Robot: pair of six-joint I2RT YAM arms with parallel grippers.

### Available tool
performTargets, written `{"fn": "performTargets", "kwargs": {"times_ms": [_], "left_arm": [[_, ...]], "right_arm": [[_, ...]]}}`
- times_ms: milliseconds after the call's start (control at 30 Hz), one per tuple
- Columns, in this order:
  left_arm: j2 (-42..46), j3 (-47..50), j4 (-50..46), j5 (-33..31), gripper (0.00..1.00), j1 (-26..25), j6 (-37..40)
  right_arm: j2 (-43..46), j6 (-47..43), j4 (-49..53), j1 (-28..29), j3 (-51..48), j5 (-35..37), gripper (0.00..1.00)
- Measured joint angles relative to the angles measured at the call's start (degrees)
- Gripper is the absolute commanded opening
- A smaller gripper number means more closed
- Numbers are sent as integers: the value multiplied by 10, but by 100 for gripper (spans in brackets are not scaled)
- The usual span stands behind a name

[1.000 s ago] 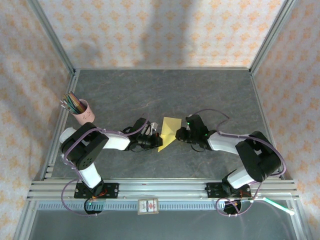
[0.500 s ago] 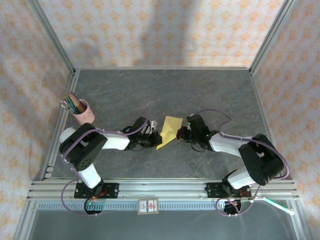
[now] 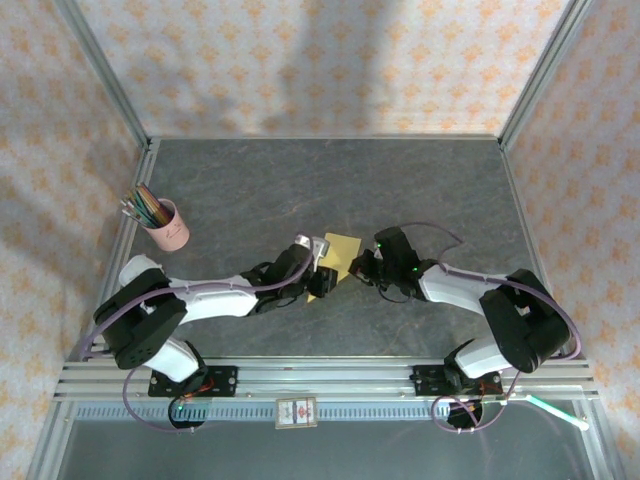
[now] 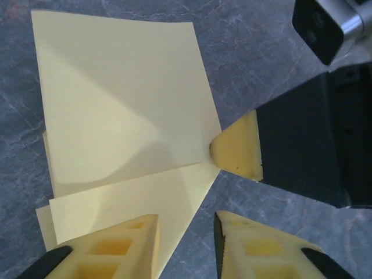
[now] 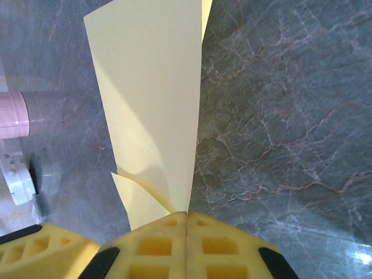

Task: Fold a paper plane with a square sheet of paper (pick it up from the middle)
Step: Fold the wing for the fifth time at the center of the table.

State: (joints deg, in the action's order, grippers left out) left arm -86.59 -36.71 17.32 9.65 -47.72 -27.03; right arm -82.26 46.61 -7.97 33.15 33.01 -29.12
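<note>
Yellow square sheet of paper (image 4: pixel 122 104), creased; 3 o'clock corner pinched in right gripper (image 5: pixel 186 218); left gripper (image 4: pixel 186 244) at 6 o'clock, jaws narrowly apart, nothing between.

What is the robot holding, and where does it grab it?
The right gripper pinches the yellow paper by one pointed corner. The left gripper is open, holding nothing.

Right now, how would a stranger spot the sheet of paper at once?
On the dark grey table, look to the middle, where the left gripper faces the right gripper. The square sheet of paper sits between them, partly folded, one corner pinched by the right gripper. It alone is flat and pale yellow; the pink pencil cup stands upright, far to the left.
</note>
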Motion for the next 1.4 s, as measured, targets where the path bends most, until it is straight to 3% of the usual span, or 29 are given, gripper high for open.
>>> {"fn": "performTargets", "kwargs": {"times_ms": [300,800,1400], "left_arm": [[-4,0,0,-99,42,-49,70],[-33,6,0,-132,49,-63,113],[-79,-17,-4,-194,36,-66,131]], "right_arm": [[0,42,-17,-9,0,-31,0],[0,68,-43,-15,0,-55,0],[-6,79,-63,-15,0,-65,0]]}}
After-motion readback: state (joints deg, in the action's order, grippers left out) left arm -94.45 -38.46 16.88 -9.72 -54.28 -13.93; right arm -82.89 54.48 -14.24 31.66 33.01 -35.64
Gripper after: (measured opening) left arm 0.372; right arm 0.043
